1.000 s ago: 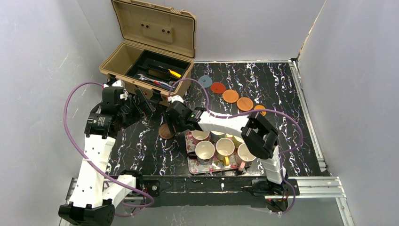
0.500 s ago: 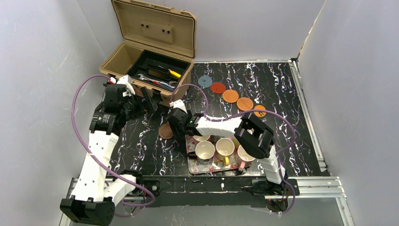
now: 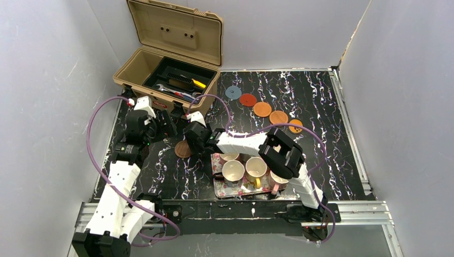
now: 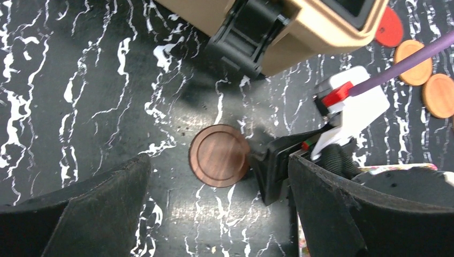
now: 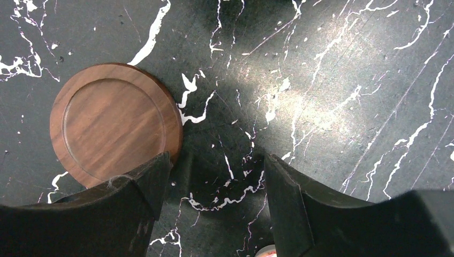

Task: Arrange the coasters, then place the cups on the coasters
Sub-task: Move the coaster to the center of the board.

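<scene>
**A:** Since a second ago, the right arm (image 3: 243, 142) has reached further left and the dark brown coaster (image 3: 182, 149) has slid left with it. The left arm (image 3: 120, 176) has moved only a little, and its wrist is still by the toolbox.

**B:** Layout?

**A:** Black marble worktop (image 3: 332, 107). Tan toolbox (image 3: 166, 59) stands lid up at the far-left corner. Floral tray (image 3: 235, 191) sits mid near edge with the cups (image 3: 233, 171) on it, some hidden under the right arm. Five coasters run diagonally from mid far edge towards the right edge: blue-grey coaster (image 3: 233, 92), red coaster (image 3: 247, 99), then orange coasters (image 3: 262, 109). The brown one lies alone, left of the tray.

**B:** Grippers?

**A:** Left gripper (image 4: 219, 225) has its jaws wide apart and holds nothing. Right gripper (image 5: 214, 209) also has its jaws apart with only bare worktop between.

**B:** View differences?

**A:** The top view hides the right jaws under the wrist. The left wrist view shows that gripper just beside the brown coaster's rim. The right wrist view shows the coaster outside the jaws, with one finger (image 5: 128, 203) at its edge. I can't tell whether they touch. The wood grain shows only in the wrist views.
</scene>
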